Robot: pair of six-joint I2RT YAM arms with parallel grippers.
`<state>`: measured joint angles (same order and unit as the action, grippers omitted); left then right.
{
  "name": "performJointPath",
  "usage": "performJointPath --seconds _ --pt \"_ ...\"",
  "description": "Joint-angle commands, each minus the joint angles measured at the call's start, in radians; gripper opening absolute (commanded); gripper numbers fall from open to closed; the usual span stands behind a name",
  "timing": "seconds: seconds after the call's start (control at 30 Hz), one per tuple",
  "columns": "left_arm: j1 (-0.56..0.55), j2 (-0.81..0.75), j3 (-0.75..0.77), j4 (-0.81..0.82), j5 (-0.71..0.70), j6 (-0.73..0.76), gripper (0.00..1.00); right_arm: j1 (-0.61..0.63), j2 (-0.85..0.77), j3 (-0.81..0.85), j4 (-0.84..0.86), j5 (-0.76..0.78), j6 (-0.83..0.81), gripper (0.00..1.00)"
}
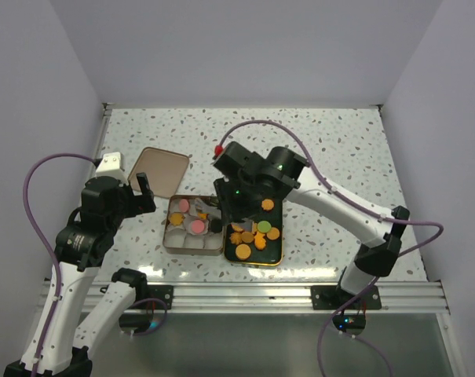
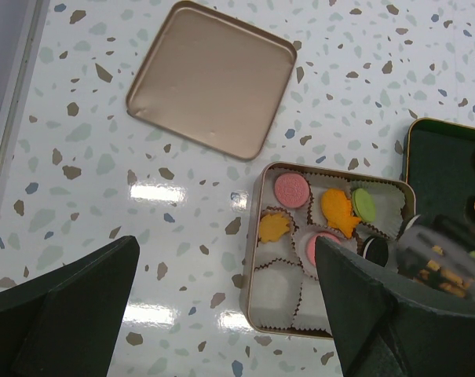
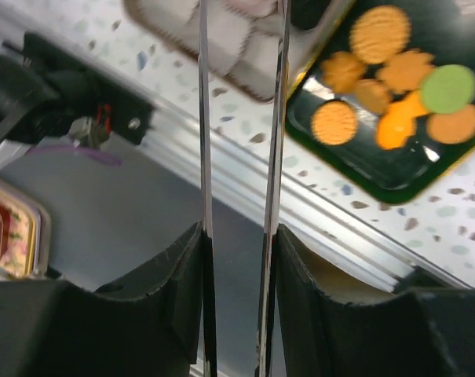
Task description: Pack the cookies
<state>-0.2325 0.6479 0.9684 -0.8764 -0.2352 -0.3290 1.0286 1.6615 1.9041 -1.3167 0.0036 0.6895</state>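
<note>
Cookie packing under way, well short of done.

We see a handful of cookies (image 2: 337, 210) sitting in the paper cups (image 2: 272, 287) of the tin (image 2: 251, 259) on the bench (image 2: 80, 157). Several cups are bare, and the larger share lies on the dark tray (image 1: 278, 258) beside it. The lid (image 2: 210, 78) lies apart. Our left gripper (image 2: 228, 251) hangs spread wide, holding nothing. Our right gripper (image 3: 241, 47) hovers over the seam between tin and tray, blades close together. Their tips are out of shot, so we cannot tell whether they pinch a cookie.

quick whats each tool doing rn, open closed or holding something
left tool: open wide, holding nothing.
right tool: jaws narrowly apart, tips out of view; cannot tell if it grips anything.
</note>
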Motion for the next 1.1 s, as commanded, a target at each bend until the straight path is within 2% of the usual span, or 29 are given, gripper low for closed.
performJointPath --seconds 0.0,0.3,0.7,1.07 --pt "-0.008 -0.002 -0.002 0.050 0.005 0.016 1.00 0.115 0.066 0.055 0.054 -0.099 0.051 0.35" --pt "-0.008 -0.005 -0.002 0.048 0.004 0.015 1.00 0.202 0.219 0.125 0.117 -0.123 0.051 0.35" --pt "-0.008 -0.011 -0.002 0.048 0.002 0.013 1.00 0.206 0.317 0.197 0.139 -0.091 0.031 0.34" --pt "-0.010 -0.010 -0.002 0.050 0.005 0.016 1.00 0.206 0.334 0.193 0.149 -0.065 0.035 0.47"
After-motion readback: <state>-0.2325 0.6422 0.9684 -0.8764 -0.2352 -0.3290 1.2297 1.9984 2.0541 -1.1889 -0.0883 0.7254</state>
